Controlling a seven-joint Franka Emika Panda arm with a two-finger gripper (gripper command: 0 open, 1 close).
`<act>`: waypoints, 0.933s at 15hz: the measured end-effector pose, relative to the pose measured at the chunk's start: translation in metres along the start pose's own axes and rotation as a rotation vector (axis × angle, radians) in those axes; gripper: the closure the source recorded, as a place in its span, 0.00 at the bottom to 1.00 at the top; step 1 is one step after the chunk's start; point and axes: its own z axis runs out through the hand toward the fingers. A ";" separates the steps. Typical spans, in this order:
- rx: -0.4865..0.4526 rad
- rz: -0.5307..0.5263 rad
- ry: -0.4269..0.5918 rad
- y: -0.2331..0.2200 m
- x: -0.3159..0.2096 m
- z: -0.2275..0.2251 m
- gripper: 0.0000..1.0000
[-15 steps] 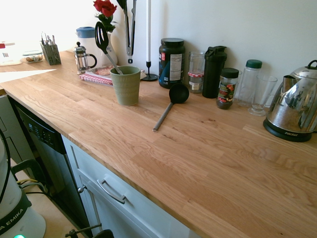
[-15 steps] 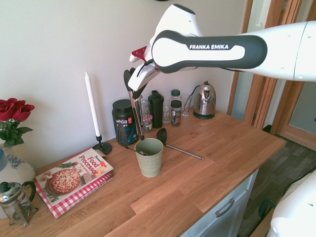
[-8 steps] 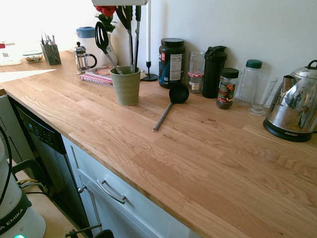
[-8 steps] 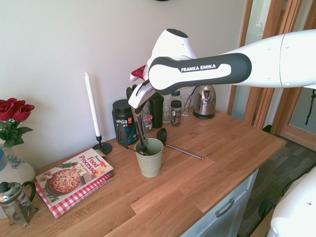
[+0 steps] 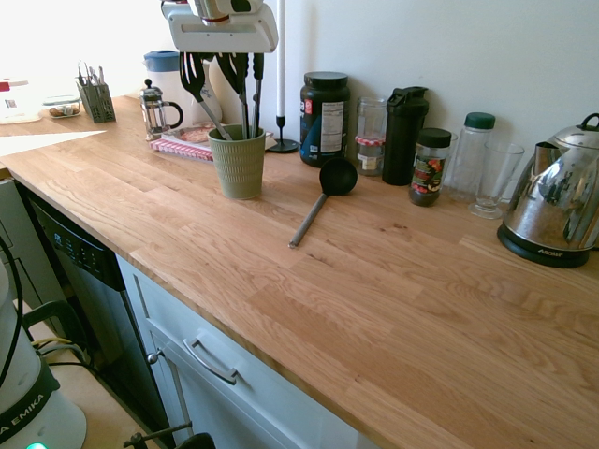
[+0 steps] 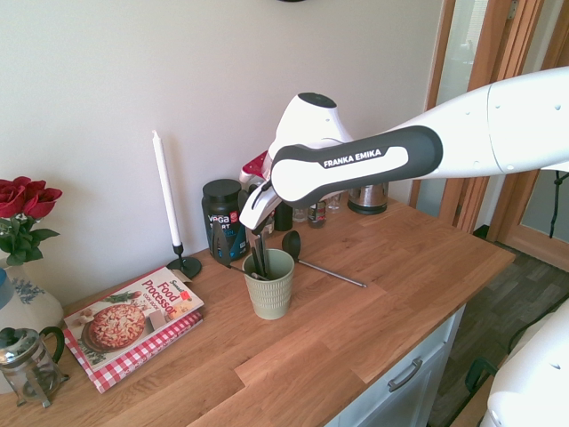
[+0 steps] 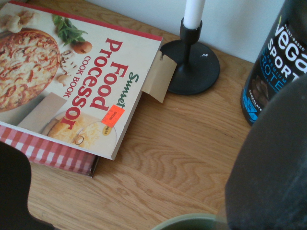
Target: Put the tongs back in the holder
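Observation:
The holder (image 5: 238,161) is a sage-green ribbed cup standing on the wooden counter, and a black slotted spatula (image 5: 192,73) leans out of it. The tongs (image 5: 247,108) hang upright with their lower ends inside the cup. My gripper (image 5: 245,79) sits directly above the cup, shut on the tongs' upper part. From the other side, the gripper (image 6: 256,233) hovers just over the holder (image 6: 269,286) and the tongs (image 6: 259,260) dip into it. In the wrist view the holder's rim (image 7: 187,223) shows at the edge beside a large dark blurred shape (image 7: 268,167).
A black ladle (image 5: 323,192) lies on the counter right of the cup. Behind stand a candle (image 5: 281,84), a dark Vega jar (image 5: 325,117), bottles and jars, and a kettle (image 5: 557,210). A cookbook (image 6: 133,322) and a French press (image 5: 157,110) sit on the cup's other side.
My gripper has come straight down with the tongs. Their tips, earlier above the cup, now stand inside it. The ladle and cup have not moved.

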 end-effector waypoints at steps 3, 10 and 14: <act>-0.009 -0.003 -0.002 -0.001 -0.003 0.002 0.00; -0.007 -0.001 -0.005 -0.005 -0.009 -0.004 0.00; -0.003 0.015 0.010 -0.001 -0.017 -0.068 0.00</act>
